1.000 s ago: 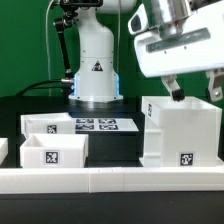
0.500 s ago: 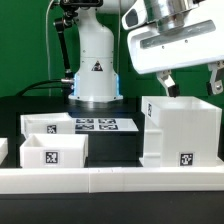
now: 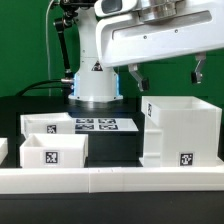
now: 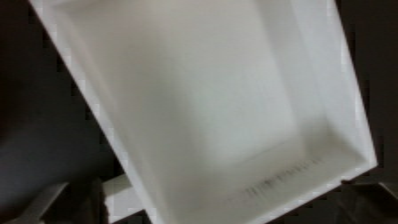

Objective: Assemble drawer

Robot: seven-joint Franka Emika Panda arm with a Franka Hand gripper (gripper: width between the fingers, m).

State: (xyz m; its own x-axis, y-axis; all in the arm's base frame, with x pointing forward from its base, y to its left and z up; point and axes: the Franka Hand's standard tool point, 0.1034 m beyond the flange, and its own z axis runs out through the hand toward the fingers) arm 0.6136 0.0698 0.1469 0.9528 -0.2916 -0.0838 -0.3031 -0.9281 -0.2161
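Observation:
The drawer's large hollow white case stands on the black table at the exterior view's right, open side up, with a tag low on its front. Two small white trays, the rear one and the front one, sit at the left, each with a tag. My gripper hangs above the case, clear of its rim, open and empty with its dark fingers wide apart. The wrist view is blurred and filled by the case's hollow inside.
The marker board lies between the trays and the case. The arm's white base stands behind it. A low white border rail runs along the table's front edge.
The gripper has risen away from the case's rim and shifted toward the exterior view's left. It stays open and empty. The case and trays have not moved.

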